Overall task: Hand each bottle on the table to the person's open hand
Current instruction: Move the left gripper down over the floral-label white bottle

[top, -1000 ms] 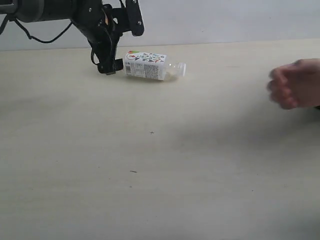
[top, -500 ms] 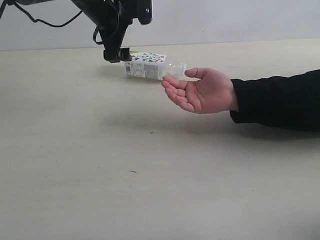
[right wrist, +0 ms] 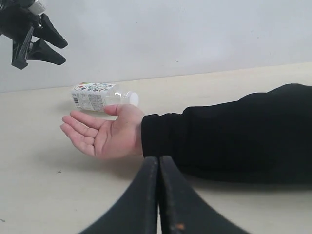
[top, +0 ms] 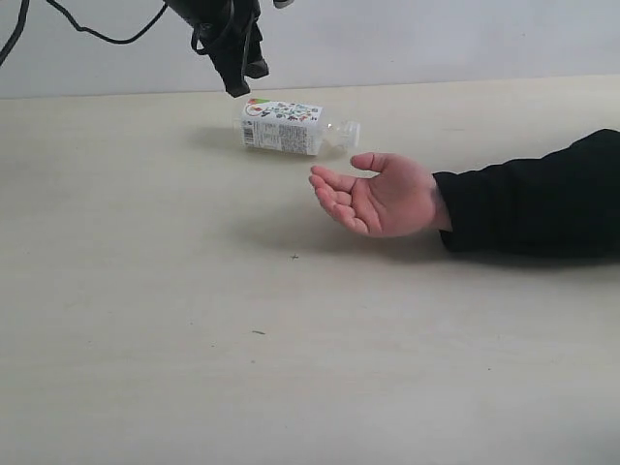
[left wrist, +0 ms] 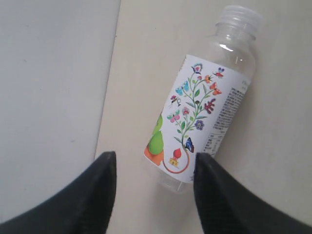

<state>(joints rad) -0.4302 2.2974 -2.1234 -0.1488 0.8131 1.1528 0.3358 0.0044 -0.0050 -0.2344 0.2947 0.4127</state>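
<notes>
left gripper [left wrist: 154, 155] hangs in the air above the base end of the bottle [top: 281, 128], its two black fingers parted to a middling gap with nothing between them. it holds nothing and touches nothing. the bottle, clear and squarish with a white floral label, lies on its side on the table [top: 145, 320] near the far edge by the pale wall. its clear cap points toward the person's open hand [top: 383, 199]. that hand rests palm up with fingers spread, just beside the cap end. the thumb looks close to the cap, but whether they touch cannot be told. a black sleeve [top: 533, 199] covers the arm behind it. the right gripper [right wrist: 158, 161] is held up in the air on the person's side, fingers pressed together and empty.

the step in hand looks like the pick-up. to do it well, the gap probably needs to be wider than the bottle's flat sides before the gripper comes down. gripping across the labelled body near its middle should keep the bottle from tipping when lifted. the carry to the palm is short, so a low, slow move should do, with the release coming only once the bottle rests on the palm.
</notes>
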